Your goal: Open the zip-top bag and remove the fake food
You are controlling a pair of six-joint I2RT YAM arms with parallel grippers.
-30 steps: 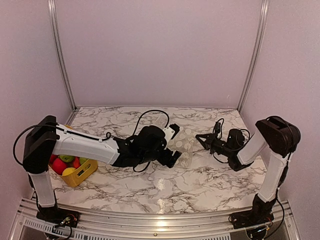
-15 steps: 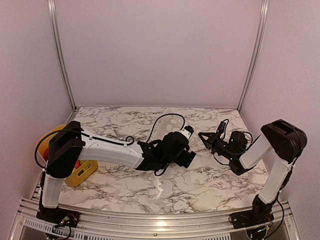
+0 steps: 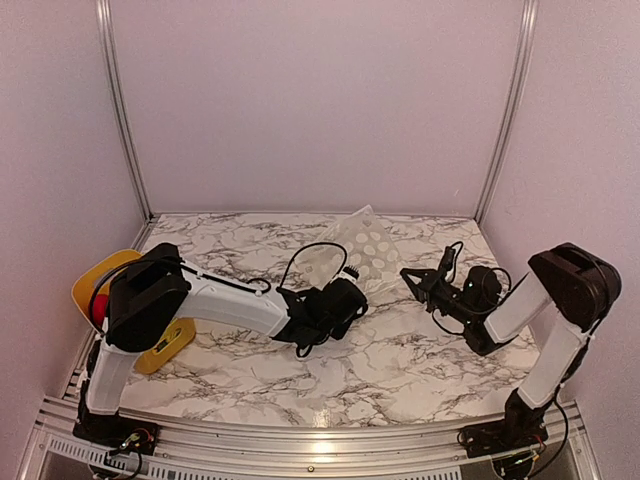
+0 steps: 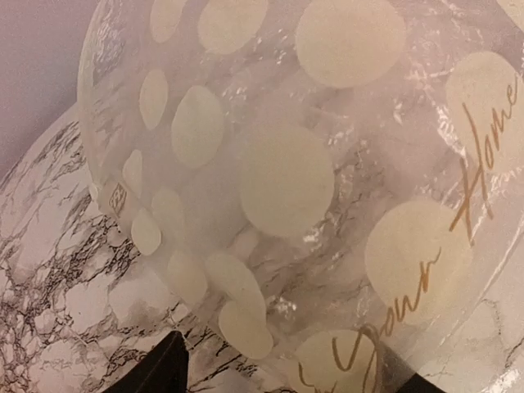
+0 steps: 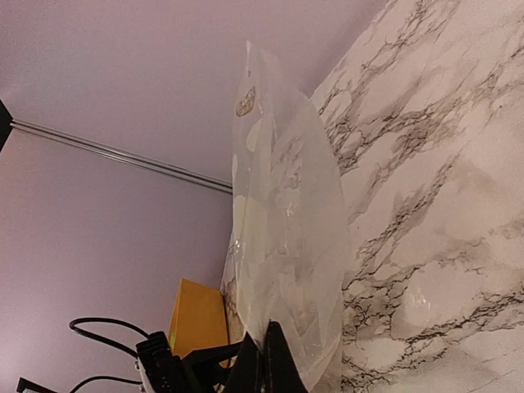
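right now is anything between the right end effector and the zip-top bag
Nothing visible. The zip-top bag is held up off the table by the right end effector, which grips the bag's edge. The right wrist view shows the bag right ahead.

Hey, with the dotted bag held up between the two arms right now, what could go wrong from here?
1. The right tool holds the floppy zip-top bag raised off the table by one end. It could slip out or fold over.
2. The right tool holds the bag by its thin edge. Pulling there may miss the zip.
3. The black cable loop beside the bag might snag it.
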